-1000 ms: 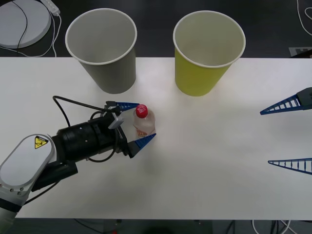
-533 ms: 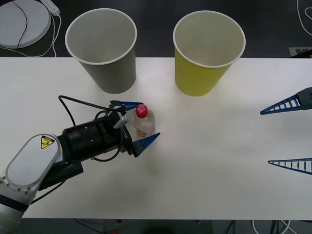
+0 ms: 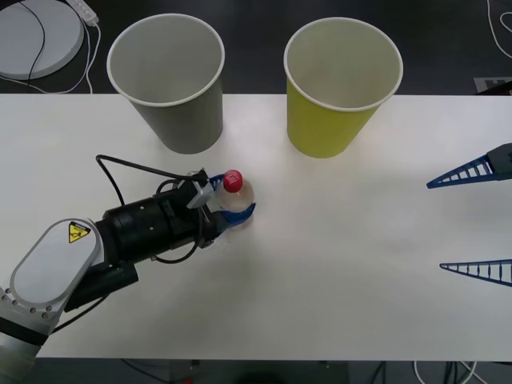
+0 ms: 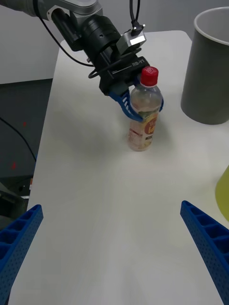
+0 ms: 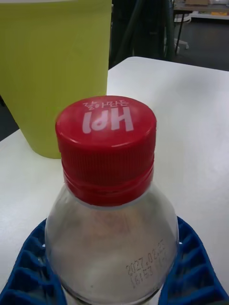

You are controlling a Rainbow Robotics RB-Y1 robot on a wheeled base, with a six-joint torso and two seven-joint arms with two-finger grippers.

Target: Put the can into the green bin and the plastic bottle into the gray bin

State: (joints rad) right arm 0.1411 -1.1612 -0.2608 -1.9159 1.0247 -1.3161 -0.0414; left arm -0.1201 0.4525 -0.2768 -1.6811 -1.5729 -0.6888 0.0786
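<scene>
White table on dark floor; round white disc with cables at 10 o'clock, chair legs beyond.

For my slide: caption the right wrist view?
Left tool grips the upright plastic bottle near the gray bin.

— where does the plastic bottle stand?
— upright on the table, near side of the gray bin, between the left gripper fingers.
— and the green bin?
— right of the gray one, at the far edge. right gripper at the table's right.
</scene>
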